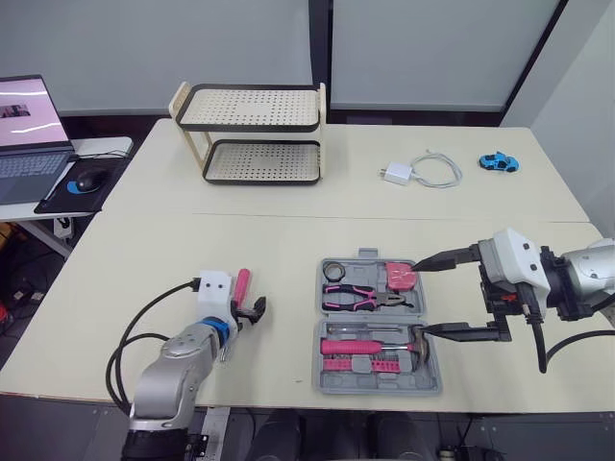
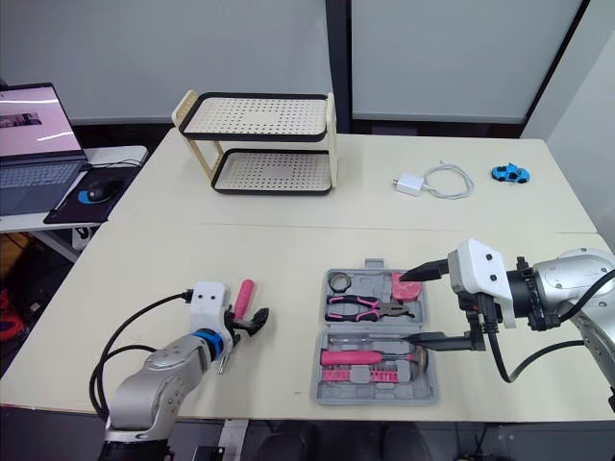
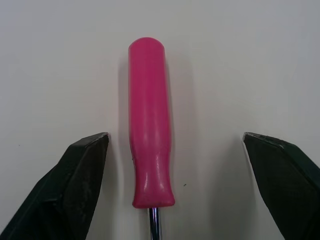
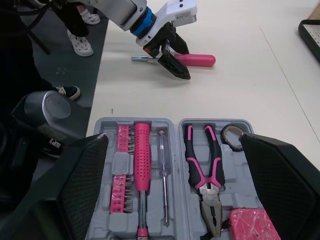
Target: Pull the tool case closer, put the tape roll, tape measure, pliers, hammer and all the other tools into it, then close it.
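Left gripper (image 1: 248, 312), jaws open, straddles the pink screwdriver (image 3: 150, 150) on the surface, nine o'clock of the open tool case (image 1: 321, 379). Risk: the round handle may roll or slip on closing. Right gripper (image 1: 424, 298), jaws open, hovers over the case.

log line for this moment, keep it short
tool case: open | screwdriver: on table, outside case | left end effector: open, straddling screwdriver handle | right end effector: open, over tool case

Cream table (image 1: 144, 259); two-tier perforated rack (image 1: 252, 134) at far side; laptop (image 1: 29, 134) on side desk (image 1: 108, 146), left.
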